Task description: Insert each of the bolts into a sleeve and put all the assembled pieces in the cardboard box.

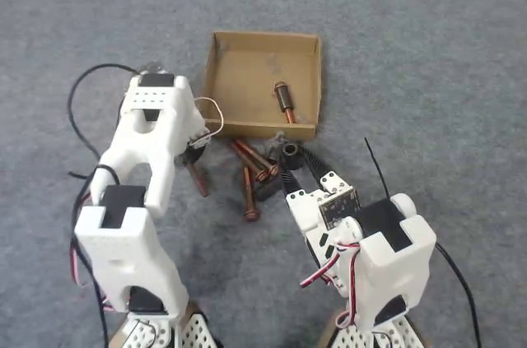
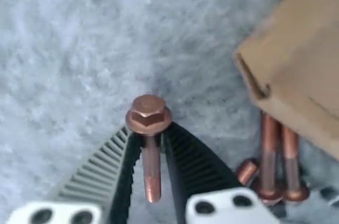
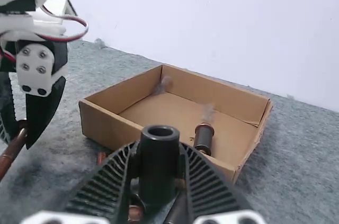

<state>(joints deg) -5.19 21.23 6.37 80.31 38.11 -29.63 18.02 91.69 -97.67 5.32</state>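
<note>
Grey carpeted bench [image 1: 428,76], short fuzzy pile, uniform all over; plain white wall [image 3: 212,23] right behind its far edge. Shallow open brown cardboard box [image 1: 247,76] sits flat on the carpet near the far side, corrugated walls, one corner flap slightly bent. Inside it, near one side wall, lies one assembled piece [image 1: 285,99]: dark cylindrical sleeve with a copper shank sticking out of it. Both arms are white moulded plastic with black ribbed jaws. Left arm [image 1: 152,138] is low over the carpet just in front of the box; left jaws are clamped on a copper-coloured hex-head metal bolt [image 2: 151,155], gripped by the shank just under the flanged head, thread end pointing back towards the wrist. Right arm [image 1: 370,241] is near the box's front corner; right jaws are clamped around a black tubular sleeve [image 3: 158,163], upright, smooth matte surface, round bore open at the top. Three loose copper bolts [image 1: 251,171] lie on the carpet between the two arms, just in front of the box wall, two side by side and touching, the third angled across them.
</note>
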